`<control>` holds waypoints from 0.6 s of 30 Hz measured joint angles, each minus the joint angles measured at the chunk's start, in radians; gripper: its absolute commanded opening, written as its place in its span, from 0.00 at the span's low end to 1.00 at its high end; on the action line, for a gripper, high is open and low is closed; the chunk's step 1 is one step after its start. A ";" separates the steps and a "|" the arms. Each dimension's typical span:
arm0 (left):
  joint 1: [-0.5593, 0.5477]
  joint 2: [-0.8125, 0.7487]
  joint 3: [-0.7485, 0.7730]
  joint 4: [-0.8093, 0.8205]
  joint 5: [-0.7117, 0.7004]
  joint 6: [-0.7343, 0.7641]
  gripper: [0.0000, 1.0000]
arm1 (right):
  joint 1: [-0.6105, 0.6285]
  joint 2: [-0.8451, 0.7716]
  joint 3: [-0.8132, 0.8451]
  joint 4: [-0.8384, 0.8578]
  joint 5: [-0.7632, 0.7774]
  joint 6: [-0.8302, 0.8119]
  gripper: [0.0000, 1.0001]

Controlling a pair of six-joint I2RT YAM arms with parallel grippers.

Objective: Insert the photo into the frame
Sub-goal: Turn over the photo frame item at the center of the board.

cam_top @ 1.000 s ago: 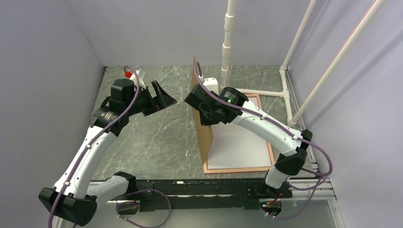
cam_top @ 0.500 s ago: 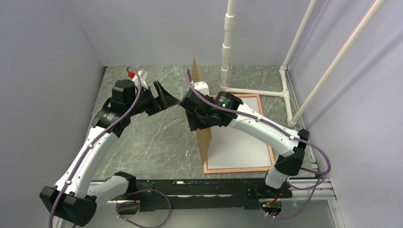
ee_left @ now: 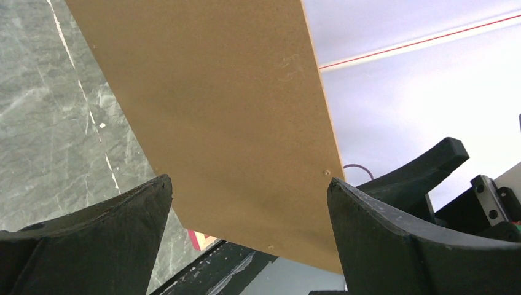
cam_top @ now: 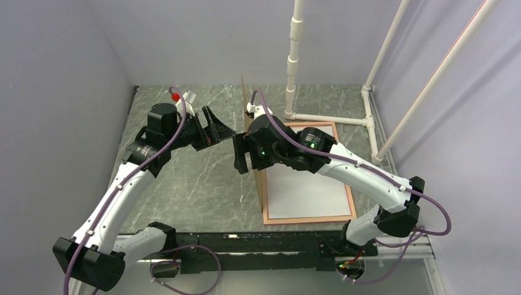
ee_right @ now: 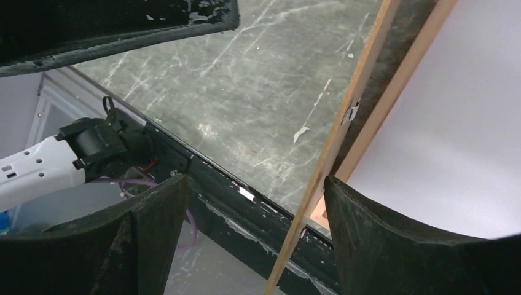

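Backing board (ee_left: 215,123) upright at left side of frame (cam_top: 307,219), likely to clear the photo (cam_top: 307,190) inside. Right tool (ee_right: 257,184) spread, straddling its edge; left tool (ee_left: 249,184) spread, facing it.

Grey-green marbled tabletop (cam_top: 203,178); pale lavender walls (cam_top: 61,92) on three sides; white PVC pipes (cam_top: 293,55) rear right.

A brown backing board (ee_left: 215,110) is standing nearly upright on the table (cam_top: 184,178), walling your left gripper (cam_top: 218,126) off from the frame (cam_top: 351,196) lying to its right. Its thin edge is running between the spread fingers of your right gripper (ee_right: 253,184). Left of the board, bare marble is giving you room; white pipes (cam_top: 293,55) are crowding the back right corner.
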 measured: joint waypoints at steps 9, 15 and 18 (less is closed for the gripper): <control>-0.005 0.007 0.000 0.000 0.009 0.003 0.99 | 0.000 -0.016 -0.063 0.092 -0.063 -0.011 0.84; -0.011 0.061 0.012 -0.075 -0.027 0.038 0.78 | -0.010 -0.092 -0.138 0.145 -0.066 -0.010 0.82; -0.016 0.056 0.051 -0.132 -0.082 0.075 0.72 | -0.034 -0.137 -0.180 0.171 -0.073 -0.003 0.82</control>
